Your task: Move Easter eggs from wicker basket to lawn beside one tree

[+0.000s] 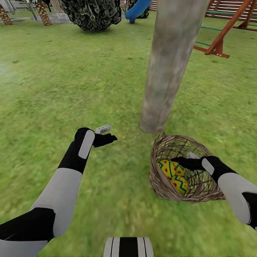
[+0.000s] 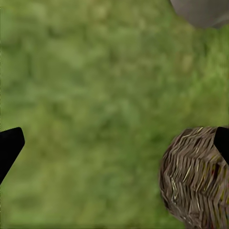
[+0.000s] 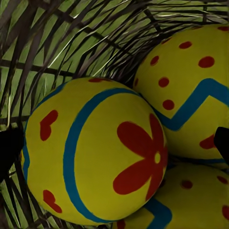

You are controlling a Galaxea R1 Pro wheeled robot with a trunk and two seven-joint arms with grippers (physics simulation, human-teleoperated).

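The wicker basket (image 1: 159, 185) lies tipped on the lawn (image 1: 71, 71), right at the foot of the thick grey tree (image 1: 171, 64). Three Easter eggs (image 1: 170, 167) (image 1: 180, 184) show inside it. My right gripper (image 1: 177, 161) reaches into the basket mouth. The right wrist view has three yellow eggs close up: one (image 3: 95, 152) sits between the open fingertips (image 3: 9, 148), two more (image 3: 191, 90) (image 3: 191, 200) lie beside it against the weave (image 3: 57, 52). My left gripper (image 1: 107, 137) hovers open over grass left of the trunk, with the basket (image 2: 195, 176) beside it.
A wooden playset (image 1: 228, 28) stands at the back right, and a blue slide (image 1: 137, 10) behind the trunk. A dark bush (image 1: 92, 14) and short palms (image 1: 43, 12) line the far edge. Open grass spreads left of the tree.
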